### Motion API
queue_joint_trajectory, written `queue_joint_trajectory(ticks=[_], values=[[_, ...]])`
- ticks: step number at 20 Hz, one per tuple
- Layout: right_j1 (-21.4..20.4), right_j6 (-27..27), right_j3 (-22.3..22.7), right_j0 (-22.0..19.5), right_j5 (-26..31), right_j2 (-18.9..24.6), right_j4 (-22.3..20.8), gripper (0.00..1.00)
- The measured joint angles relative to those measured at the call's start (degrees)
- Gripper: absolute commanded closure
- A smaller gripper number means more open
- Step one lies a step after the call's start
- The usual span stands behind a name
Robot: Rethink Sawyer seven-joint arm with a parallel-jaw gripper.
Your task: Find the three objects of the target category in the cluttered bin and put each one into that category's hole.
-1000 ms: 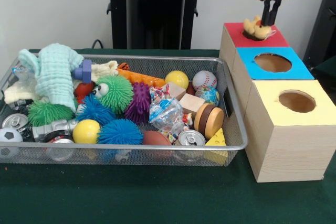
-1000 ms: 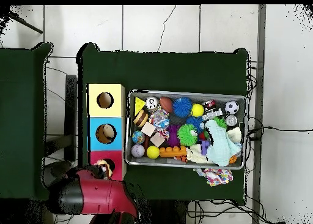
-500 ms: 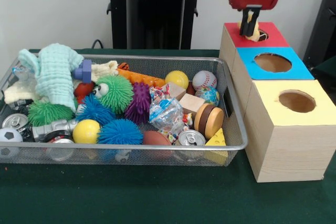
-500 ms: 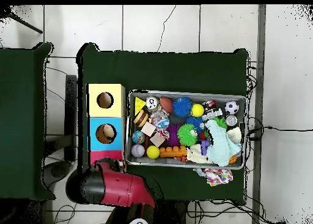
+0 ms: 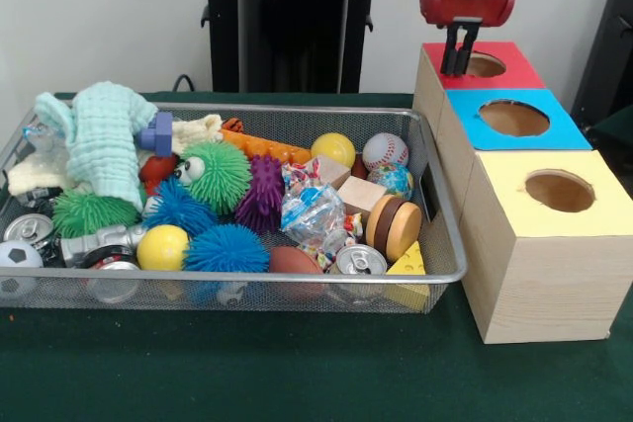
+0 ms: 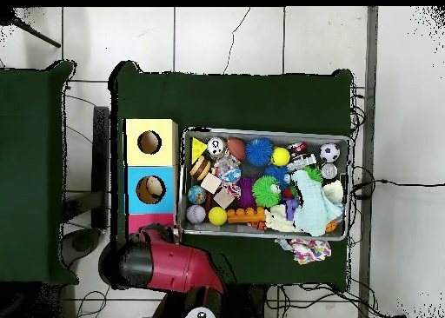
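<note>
Bin (image 5: 435, 274): shallow silver wire mesh, thick metal rim, sits on a dark green cloth worktop (image 5: 247, 368). At its 9 o'clock end, a pale mint waffle-knit cloth (image 5: 99, 140) is heaped over the clutter, with a soccer-pattern ball (image 5: 15, 264) and crushed metal cans (image 5: 109, 269) below it toward 7 o'clock. Mid-bin is soft and spiky: green rubber puffer (image 5: 220, 175), purple one (image 5: 265, 190), blue ones (image 5: 226, 249), plus a smooth yellow ball (image 5: 162, 246). An orange ribbed piece (image 5: 267, 148) lies along the far rim at 12 o'clock. Toward 3 o'clock: second yellow ball (image 5: 334, 148), baseball (image 5: 385, 151), plain wood cube (image 5: 361, 194), crinkly clear wrapper (image 5: 312, 212), a stack of wooden discs (image 5: 394, 226) and a yellow cheese-like wedge (image 5: 407, 266) against the mesh wall.

Right of the bin, three pale wooden boxes stand in a touching row, each with a round hole: yellow top (image 5: 549, 195) nearest, blue top (image 5: 509, 118), red top (image 5: 499, 68) farthest. No duck visible in the bin or on the boxes.

Claw (image 5: 459, 49) hangs from the red wrist over the red top, tips just at the 9 o'clock edge of the red box's hole (image 5: 482, 65). Black fingers (image 5: 452, 51) nearly together, nothing clamped.

Overhead, the red arm (image 6: 165, 267) covers the red box at the 6 o'clock end of the row. White wall and black pedestal (image 5: 292, 22) behind; light tiled floor (image 6: 226, 36) around the worktop.
</note>
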Motion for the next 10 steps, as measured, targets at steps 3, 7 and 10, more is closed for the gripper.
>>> queue_joint_trajectory(ticks=[3, 7, 10], values=[[0.0, 0.0, 0.0, 0.6, 0.0, -0.1, 0.0, 1.0], [-0.3, 0.0, 0.0, 2.7, 0.0, -0.9, 0.0, 1.0], [-0.9, 0.0, 0.0, 3.7, 0.2, -1.3, 0.0, 1.0]])
